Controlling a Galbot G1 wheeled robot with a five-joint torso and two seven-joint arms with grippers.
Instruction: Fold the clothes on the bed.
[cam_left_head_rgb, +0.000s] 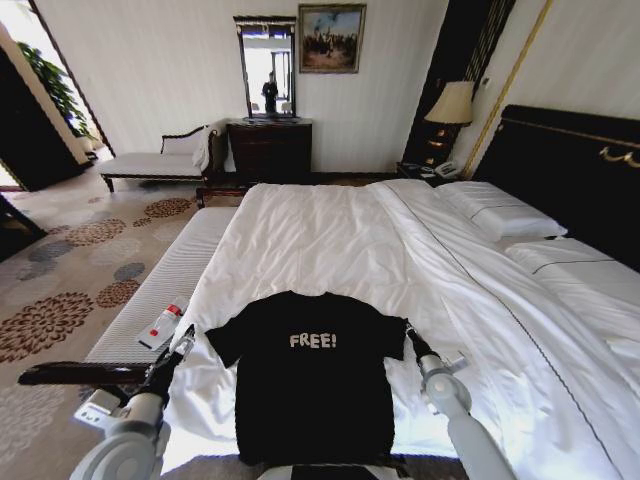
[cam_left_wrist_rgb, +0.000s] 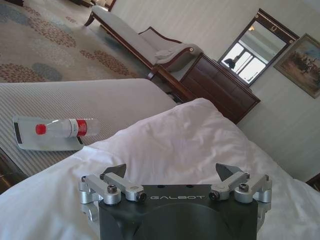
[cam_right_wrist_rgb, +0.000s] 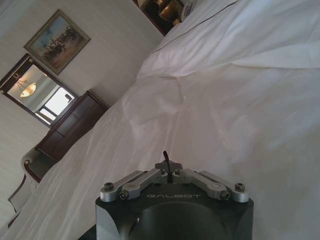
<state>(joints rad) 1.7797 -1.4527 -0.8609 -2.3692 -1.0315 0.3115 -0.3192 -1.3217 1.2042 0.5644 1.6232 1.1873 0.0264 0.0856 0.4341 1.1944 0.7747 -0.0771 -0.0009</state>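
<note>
The clothes are one black T-shirt (cam_left_head_rgb: 300, 375) with white "FREE!" lettering, lying flat and spread out at the near end of the bed (cam_left_head_rgb: 330, 235), which has a white duvet. My left gripper (cam_left_head_rgb: 186, 342) is just off the shirt's left sleeve. In the left wrist view it (cam_left_wrist_rgb: 171, 174) stands open over the white duvet with nothing between its fingers. My right gripper (cam_left_head_rgb: 408, 330) is at the edge of the shirt's right sleeve. In the right wrist view it (cam_right_wrist_rgb: 167, 165) is shut, its tips together above the duvet.
A grey striped bench (cam_left_head_rgb: 175, 275) runs along the bed's left side, carrying a white tray with a red-capped bottle (cam_left_head_rgb: 166, 322) (cam_left_wrist_rgb: 65, 128). Pillows (cam_left_head_rgb: 500, 215) and a dark headboard (cam_left_head_rgb: 570, 170) are at the right. A chaise (cam_left_head_rgb: 155, 160) and a dresser (cam_left_head_rgb: 270, 150) stand by the far wall.
</note>
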